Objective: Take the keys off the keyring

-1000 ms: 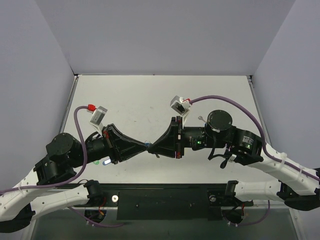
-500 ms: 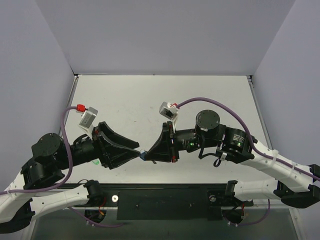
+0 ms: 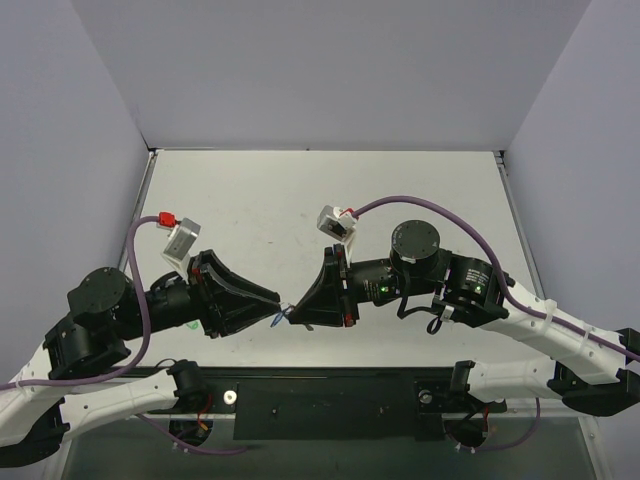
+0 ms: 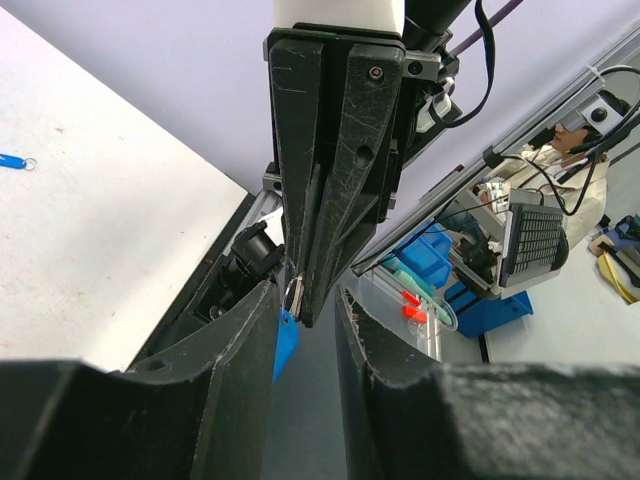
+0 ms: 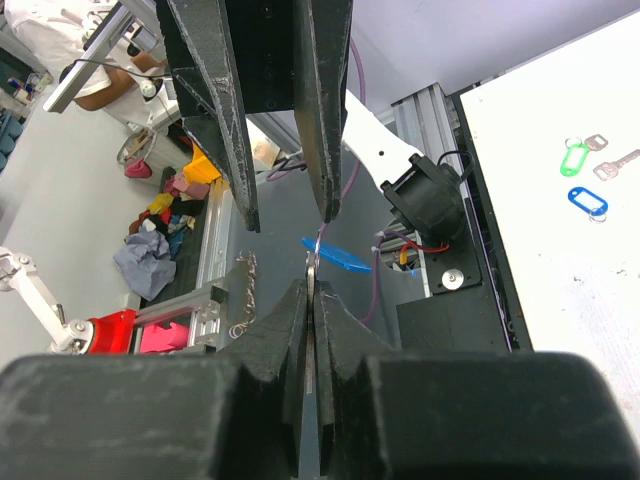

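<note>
My right gripper [image 3: 291, 312] is shut on a thin silver key [image 5: 314, 262], held edge-on between its pads [image 5: 312, 285]. A bright blue tag [image 5: 338, 256] hangs by the key's tip and also shows in the top view [image 3: 277, 318]. My left gripper [image 3: 282, 305] faces the right one tip to tip, above the table's front edge. It is open [image 4: 305, 298], and its fingers stop just short of the right gripper's shut tips. The blue tag hangs free by the left fingertips [image 4: 250, 340].
Loose tags and keys lie on the white table [image 3: 400, 190]: a green tag [image 5: 573, 158], a blue tag [image 5: 587, 201] and bare silver keys [image 5: 615, 165]. Another blue tag [image 4: 10, 161] shows in the left wrist view. Grey walls enclose three sides.
Both arms have shifted left and toward the front edge, tips still close together. The blue tag now dangles visibly just below the fingertips.
</note>
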`<action>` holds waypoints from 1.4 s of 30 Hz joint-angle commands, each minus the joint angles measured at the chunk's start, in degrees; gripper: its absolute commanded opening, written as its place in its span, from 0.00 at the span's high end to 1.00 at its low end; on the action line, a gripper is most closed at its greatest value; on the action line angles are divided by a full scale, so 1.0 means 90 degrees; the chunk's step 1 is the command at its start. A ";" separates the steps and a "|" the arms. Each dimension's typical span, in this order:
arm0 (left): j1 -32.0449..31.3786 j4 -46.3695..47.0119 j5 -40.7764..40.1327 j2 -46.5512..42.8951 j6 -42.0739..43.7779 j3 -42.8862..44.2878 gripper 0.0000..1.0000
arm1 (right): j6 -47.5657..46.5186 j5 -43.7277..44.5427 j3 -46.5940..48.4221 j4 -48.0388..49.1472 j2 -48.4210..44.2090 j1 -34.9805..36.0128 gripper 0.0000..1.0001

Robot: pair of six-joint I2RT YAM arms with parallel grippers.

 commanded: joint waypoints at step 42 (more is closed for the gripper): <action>-0.0021 -0.1227 0.1012 0.0974 0.0629 0.0863 1.00 | -0.0159 -0.0404 0.0577 -0.0391 0.0359 0.0158 1.00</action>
